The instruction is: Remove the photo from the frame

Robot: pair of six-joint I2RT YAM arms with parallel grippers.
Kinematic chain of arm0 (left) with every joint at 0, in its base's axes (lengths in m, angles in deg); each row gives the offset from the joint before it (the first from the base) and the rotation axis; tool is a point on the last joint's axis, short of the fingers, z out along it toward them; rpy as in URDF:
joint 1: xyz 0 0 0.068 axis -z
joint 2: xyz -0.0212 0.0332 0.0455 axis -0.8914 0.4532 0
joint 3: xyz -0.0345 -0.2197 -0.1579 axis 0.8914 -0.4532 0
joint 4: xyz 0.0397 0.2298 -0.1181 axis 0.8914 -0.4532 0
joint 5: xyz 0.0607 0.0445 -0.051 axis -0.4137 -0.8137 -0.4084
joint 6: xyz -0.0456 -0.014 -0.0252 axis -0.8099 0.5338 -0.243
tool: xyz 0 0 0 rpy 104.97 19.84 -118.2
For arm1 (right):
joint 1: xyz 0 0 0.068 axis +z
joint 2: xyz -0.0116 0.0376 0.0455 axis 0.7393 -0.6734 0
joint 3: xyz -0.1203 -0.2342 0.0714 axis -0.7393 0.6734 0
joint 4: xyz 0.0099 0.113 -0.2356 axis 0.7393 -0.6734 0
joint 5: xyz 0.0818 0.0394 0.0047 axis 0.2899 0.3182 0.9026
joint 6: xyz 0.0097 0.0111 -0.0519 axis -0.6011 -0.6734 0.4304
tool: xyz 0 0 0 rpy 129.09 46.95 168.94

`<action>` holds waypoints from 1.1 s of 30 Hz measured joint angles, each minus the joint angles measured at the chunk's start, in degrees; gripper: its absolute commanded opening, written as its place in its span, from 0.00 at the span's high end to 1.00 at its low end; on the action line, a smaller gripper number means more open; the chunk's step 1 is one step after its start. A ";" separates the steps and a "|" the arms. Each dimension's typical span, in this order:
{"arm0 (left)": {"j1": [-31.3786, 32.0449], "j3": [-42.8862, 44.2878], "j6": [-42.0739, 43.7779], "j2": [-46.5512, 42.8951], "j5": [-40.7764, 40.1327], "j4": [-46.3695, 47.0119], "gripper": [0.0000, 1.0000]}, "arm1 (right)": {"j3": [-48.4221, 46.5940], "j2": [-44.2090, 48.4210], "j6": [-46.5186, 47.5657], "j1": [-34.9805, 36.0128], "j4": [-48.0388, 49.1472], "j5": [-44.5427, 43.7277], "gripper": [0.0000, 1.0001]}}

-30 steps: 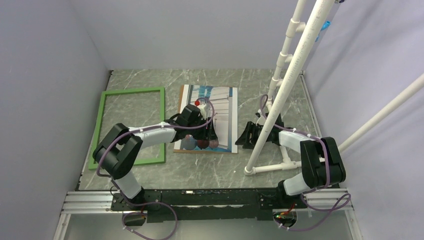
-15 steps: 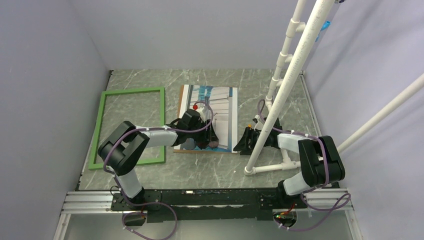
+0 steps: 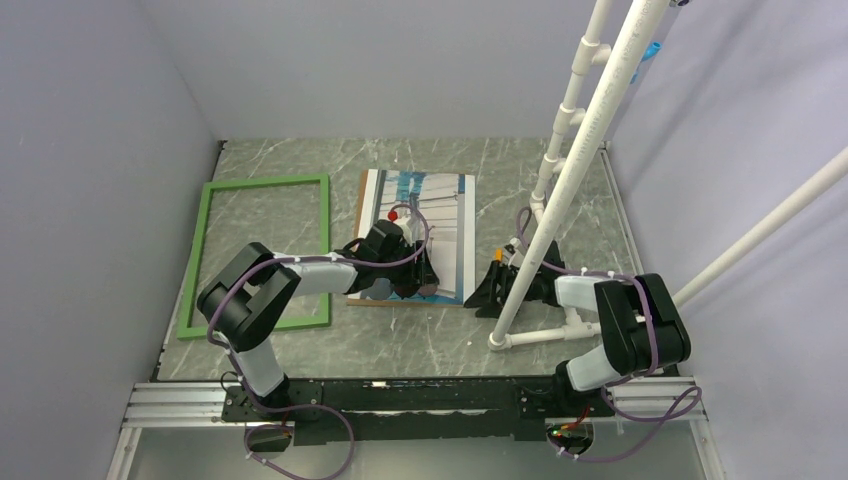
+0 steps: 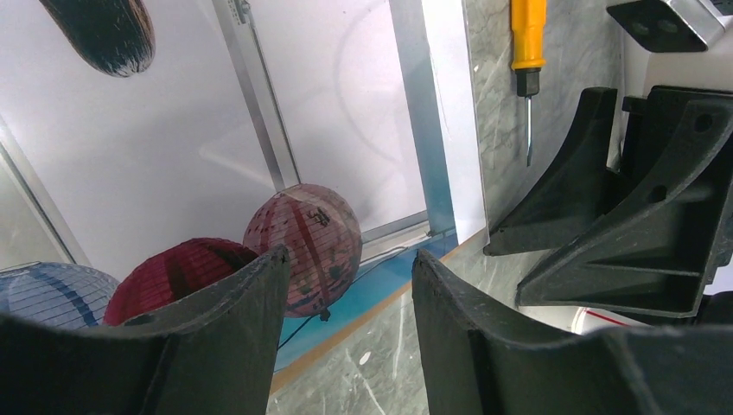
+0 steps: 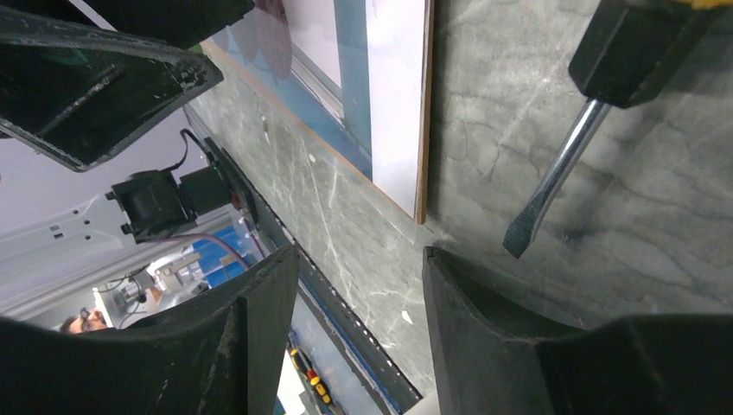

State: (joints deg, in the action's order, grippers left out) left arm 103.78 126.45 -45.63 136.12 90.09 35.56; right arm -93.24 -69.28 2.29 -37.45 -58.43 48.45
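a: where's the photo (image 3: 450, 230) lying?

b: flat in the middle of the table (image 3: 420, 340), face up, on the brown backing board (image 5: 422, 138). the board's edge shows just past the print at its six o'clock and nine o'clock sides. the balloons (image 4: 307, 238) are at the six o'clock end.

a: and the frame (image 3: 265, 181)?

b: at nine o'clock of the photo, just beside it, green side up. only marble shows through the opening, so it's empty.

a: so the job's done?

b: i'd judge the main part is: print and frame lie apart. what's left, if anything, is lifting the print off the board and pulling the arms clear. i can't tell whether the print is stuck to the board.

a: what are the pincers doing?

b: the left gripper (image 4: 350, 259) hangs low over the photo's six o'clock end, fingers apart, nothing between them. the right gripper (image 5: 359, 255) sits at four o'clock of the photo, near the corner, also spread and empty.

a: anything else nearby?

b: a yellow-handled screwdriver (image 4: 527, 52) by the right gripper, at three o'clock of the print. beyond it is the white pipe stand (image 3: 560, 170).
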 measured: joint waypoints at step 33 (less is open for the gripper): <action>11.13 -0.24 21.09 -10.12 -11.45 -0.33 0.36 | 2.73 -1.77 -10.75 0.07 14.91 2.47 0.57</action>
State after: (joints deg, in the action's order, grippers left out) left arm 114.90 126.21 -24.54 126.00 78.64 35.23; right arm -90.50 -71.05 -8.47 -37.39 -43.52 50.92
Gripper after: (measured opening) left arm 0.642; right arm 0.431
